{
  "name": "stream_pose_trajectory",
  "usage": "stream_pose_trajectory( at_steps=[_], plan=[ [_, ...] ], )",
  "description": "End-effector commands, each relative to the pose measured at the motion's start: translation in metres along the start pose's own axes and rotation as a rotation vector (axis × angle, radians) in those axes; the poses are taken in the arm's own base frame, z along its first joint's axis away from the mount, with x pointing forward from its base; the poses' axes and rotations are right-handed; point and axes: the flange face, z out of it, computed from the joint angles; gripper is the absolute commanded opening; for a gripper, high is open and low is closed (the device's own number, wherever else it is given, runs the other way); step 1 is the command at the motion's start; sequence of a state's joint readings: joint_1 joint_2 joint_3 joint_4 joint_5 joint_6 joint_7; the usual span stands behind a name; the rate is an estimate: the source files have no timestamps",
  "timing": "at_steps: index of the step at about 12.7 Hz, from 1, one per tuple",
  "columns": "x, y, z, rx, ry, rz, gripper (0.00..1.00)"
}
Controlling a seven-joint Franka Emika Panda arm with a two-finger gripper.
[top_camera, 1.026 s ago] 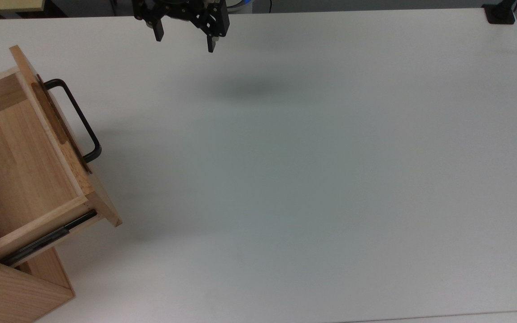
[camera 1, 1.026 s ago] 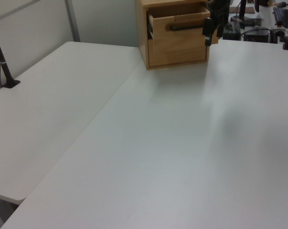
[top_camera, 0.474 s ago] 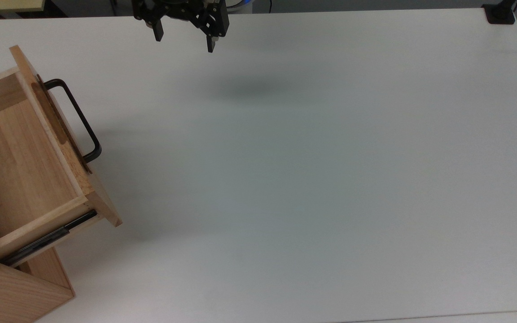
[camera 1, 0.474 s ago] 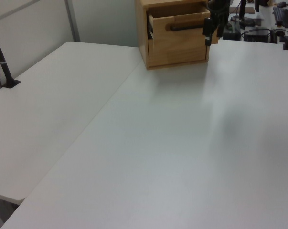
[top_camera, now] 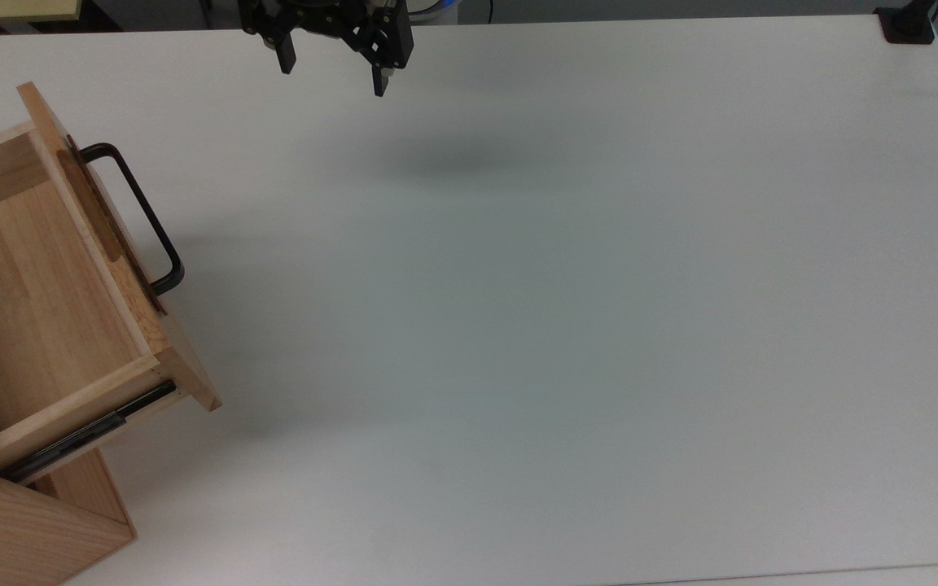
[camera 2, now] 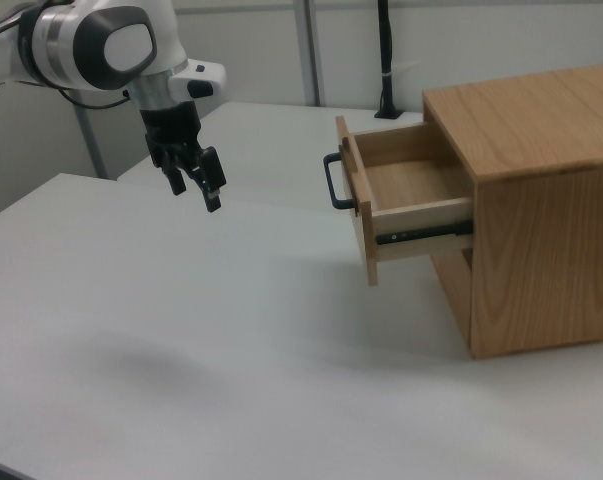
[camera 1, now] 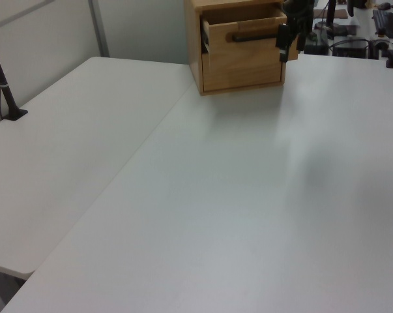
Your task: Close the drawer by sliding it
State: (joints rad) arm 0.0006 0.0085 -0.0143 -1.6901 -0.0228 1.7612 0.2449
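Currently the drawer (camera 2: 396, 195) stands pulled out of the cabinet (camera 2: 541, 200), its handle (top_camera: 139, 216) facing the table (top_camera: 558, 285). The gripper (top_camera: 332, 77) hangs above the table, well apart from the handle, fingers (top_camera: 380, 81) spread wide and holding nothing.

Bright, even overhead light; a soft blurred shadow lies on the worktop (top_camera: 599, 325) just below the pincer (top_camera: 330, 75).
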Motion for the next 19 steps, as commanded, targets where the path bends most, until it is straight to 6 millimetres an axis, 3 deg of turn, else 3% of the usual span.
stream_pose_trajectory(
  at_steps=[1, 5, 9, 12, 19],
  plan=[
    [-0.001, 0.001, 0.000, 0.011, -0.014, 0.089, 0.78],
    [0.013, 0.000, 0.017, 0.042, -0.030, 0.399, 0.33],
    [0.040, 0.019, 0.023, 0.088, 0.050, 0.592, 0.16],
    [0.073, 0.039, 0.025, 0.108, 0.121, 0.702, 0.16],
    [0.142, 0.091, 0.041, 0.136, 0.382, 0.761, 0.16]
  ],
)
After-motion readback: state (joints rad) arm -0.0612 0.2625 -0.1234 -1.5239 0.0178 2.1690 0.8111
